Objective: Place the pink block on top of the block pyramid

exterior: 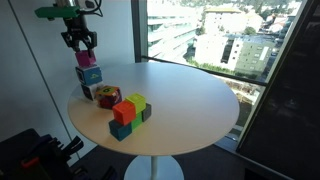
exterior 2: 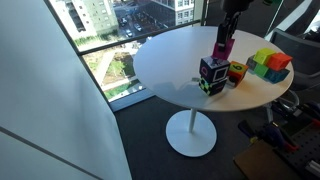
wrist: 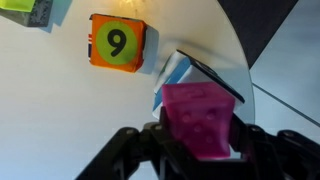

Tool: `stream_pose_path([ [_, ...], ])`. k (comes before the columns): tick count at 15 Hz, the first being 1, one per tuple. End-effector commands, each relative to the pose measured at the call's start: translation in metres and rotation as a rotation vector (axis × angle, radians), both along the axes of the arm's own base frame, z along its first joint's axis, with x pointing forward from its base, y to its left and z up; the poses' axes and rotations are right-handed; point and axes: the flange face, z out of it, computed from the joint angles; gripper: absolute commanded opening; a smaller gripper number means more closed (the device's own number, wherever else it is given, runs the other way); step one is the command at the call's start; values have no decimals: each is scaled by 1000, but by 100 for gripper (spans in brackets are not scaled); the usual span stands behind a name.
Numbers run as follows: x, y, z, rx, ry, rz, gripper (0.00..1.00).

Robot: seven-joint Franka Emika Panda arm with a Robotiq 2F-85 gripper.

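Window-side edge: counter [exterior: 190,95] bare, open passage.
Opposite edge: block pyramid [exterior: 129,113] and numbered cube [wrist: 118,43] stand in the way.

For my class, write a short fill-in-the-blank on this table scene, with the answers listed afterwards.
1. The gripper has its fingers on either side of a block whose colour is ___.
2. In the wrist view, the orange cube bears the number ___.
3. The block pyramid stands on a white table whose top is ___ in shape.

Missing words: pink; 9; round.
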Motion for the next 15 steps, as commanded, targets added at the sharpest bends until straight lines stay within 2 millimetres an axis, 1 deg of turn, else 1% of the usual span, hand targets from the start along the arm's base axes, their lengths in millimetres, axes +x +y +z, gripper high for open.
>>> stream_pose_path([
  [1, -1, -15, 24, -18, 12, -42, 29],
  [4, -4, -30, 32, -30, 32, -84, 29],
  [8, -6, -59, 40, -39, 59, -169, 29],
  [15, -14, -107, 47, -46, 99, -329, 29],
])
